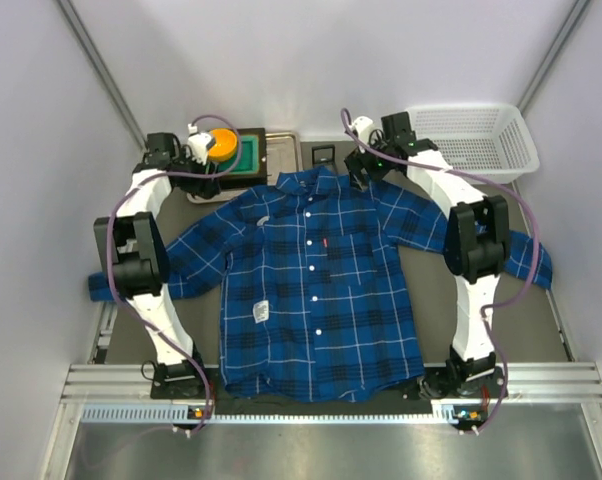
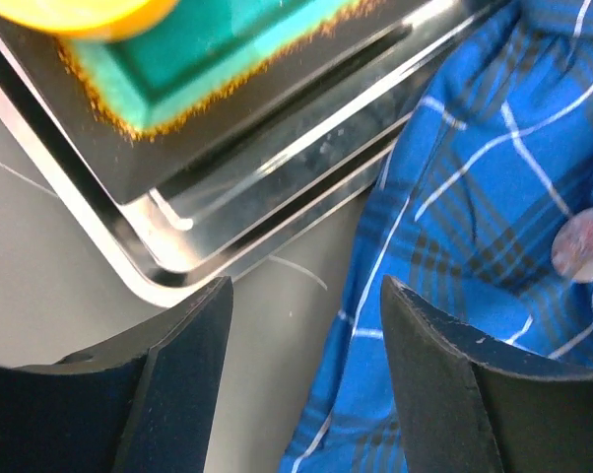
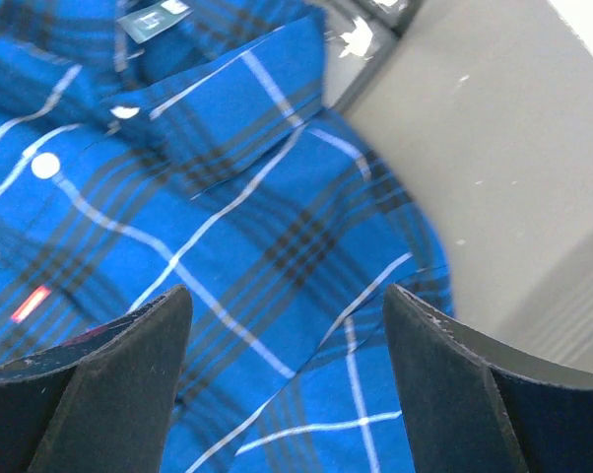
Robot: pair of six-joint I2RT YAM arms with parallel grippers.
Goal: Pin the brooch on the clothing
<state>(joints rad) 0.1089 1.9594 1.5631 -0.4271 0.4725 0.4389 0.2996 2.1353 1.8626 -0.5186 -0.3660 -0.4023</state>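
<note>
The blue plaid shirt (image 1: pixel 316 285) lies flat and face up in the middle of the table, collar at the far side. The brooch (image 2: pixel 584 244), a small pinkish-grey disc, rests on the shirt cloth (image 2: pixel 494 197) at the right edge of the left wrist view. My left gripper (image 1: pixel 209 160) hangs open and empty (image 2: pixel 304 288) over the shirt's left shoulder edge beside the tray. My right gripper (image 1: pixel 361 172) is open and empty (image 3: pixel 287 293) just above the shirt's right shoulder (image 3: pixel 277 227), next to the collar. The red pocket mark (image 3: pixel 31 304) shows to its left.
A metal tray (image 1: pixel 281 140) at the far side holds a green pad (image 1: pixel 249 155) and an orange round dish (image 1: pixel 221 143); its rim (image 2: pixel 277 168) lies close to my left fingers. A white basket (image 1: pixel 471 135) stands far right. White walls close in both sides.
</note>
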